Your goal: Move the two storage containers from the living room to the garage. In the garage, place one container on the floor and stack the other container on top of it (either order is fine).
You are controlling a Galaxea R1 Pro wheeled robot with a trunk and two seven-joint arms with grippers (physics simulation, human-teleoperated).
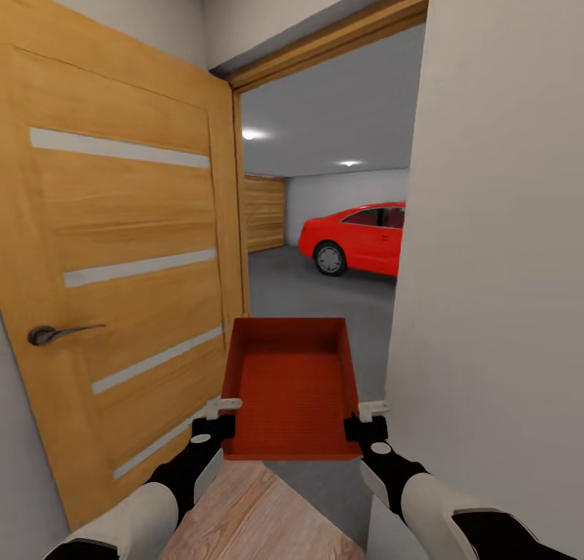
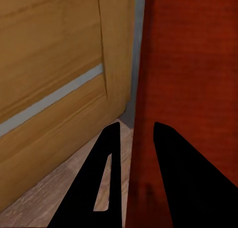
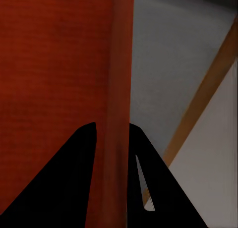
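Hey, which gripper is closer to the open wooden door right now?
Left. The left gripper clamps the container's left wall right beside the wooden door. The right gripper holds the opposite wall, next to the white wall, with the container between it and the door.

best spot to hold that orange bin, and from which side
Grip the storage container by its two long side walls near the close end, one claw from each side, as the left claw and right claw do now: thin upright walls fit between the fingers, and the open top gives access.
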